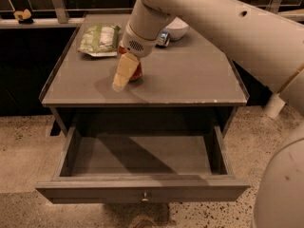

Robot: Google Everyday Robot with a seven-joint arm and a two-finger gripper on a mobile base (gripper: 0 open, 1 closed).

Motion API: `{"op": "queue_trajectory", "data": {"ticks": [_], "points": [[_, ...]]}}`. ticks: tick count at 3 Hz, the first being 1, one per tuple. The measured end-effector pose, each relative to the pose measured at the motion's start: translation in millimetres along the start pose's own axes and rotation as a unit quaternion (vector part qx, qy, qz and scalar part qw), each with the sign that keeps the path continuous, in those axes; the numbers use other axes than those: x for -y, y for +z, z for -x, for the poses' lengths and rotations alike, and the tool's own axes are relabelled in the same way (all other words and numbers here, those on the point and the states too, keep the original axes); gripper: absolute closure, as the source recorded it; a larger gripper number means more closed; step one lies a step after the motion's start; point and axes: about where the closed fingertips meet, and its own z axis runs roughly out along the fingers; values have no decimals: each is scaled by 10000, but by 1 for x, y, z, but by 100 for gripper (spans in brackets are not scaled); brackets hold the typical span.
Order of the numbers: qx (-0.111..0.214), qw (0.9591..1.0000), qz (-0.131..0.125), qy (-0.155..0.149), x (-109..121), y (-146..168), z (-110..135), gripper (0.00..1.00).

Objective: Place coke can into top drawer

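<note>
At the far left, a small tan object (22, 15) is sitting on the pale ledge behind the table. On the back left of the flat grey-brown table top (190, 80), a flat green and white plastic packet (99, 39) is lying; its printing is too small to read. Just to its right, the robot's cream-coloured two-finger gripper (121, 77) is reaching down at a slant from the white arm (213, 18) and is hanging low over the table top, right against the small red aluminium coke can (137, 73). The can is standing on the table and is showing only as a sliver of red behind the gripper, so its lettering is hidden. How far the gripper is open, and whether it has hold of the can, I cannot tell. Further right and back, a blue-and-silver can (164, 38) is lying beside a white bowl (178, 27). Below, the wide shallow grey-brown top drawer (95, 193) is standing pulled out, with a small round metal knob (145, 197) at the centre of its front panel.
</note>
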Motion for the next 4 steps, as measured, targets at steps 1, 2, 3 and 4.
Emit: {"op": "queue_trajectory", "data": {"ticks": [1,2,3,4], "points": [[1,10000,0,0,0,0,0,0],[325,9995,-8,41,7,-13,-2,0],[686,9967,-416,114,13,-36,-7,0],[966,9900,-1008,199,23,-50,-5,0]]}}
